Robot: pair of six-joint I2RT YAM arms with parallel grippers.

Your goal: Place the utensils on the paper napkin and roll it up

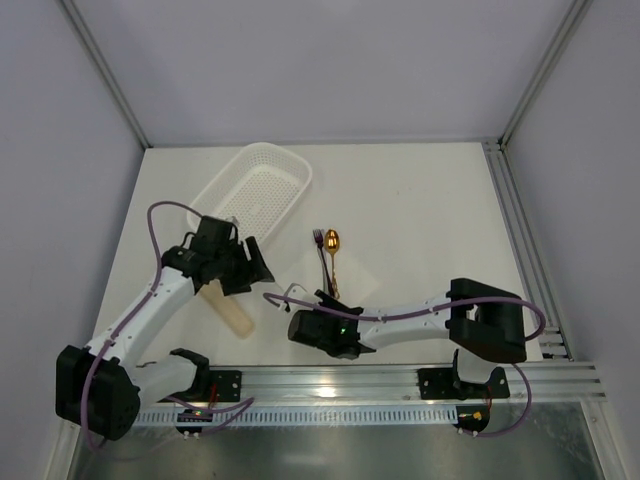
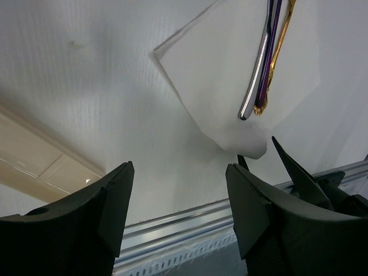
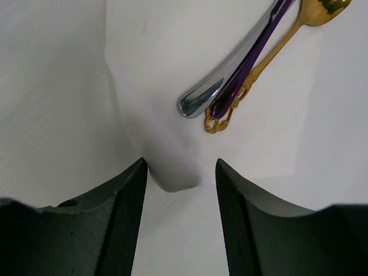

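White paper napkin (image 3: 155, 69) lies just ahead of the right gripper (image 3: 181, 167), fingers apart astride its curled near corner, the left gripper (image 2: 179, 169) open farther off, and the utensils (image 3: 241, 75) lie bunched on it, handles toward that corner.

You see a white paper napkin (image 3: 167, 69), barely paler than the white table (image 1: 420, 200). On the napkin lie a shiny gold spoon (image 3: 319, 10), a glossy purple fork (image 3: 248, 68) and a mirror-grey silver knife (image 3: 198, 98). Left of the napkin, the basket (image 1: 255, 180) is white with a dotted hole pattern, and the slab (image 1: 232, 312) is plain beige. The right gripper (image 3: 180, 169) at the napkin's corner is black, its pads (image 3: 233, 218) finely cross-hatched.
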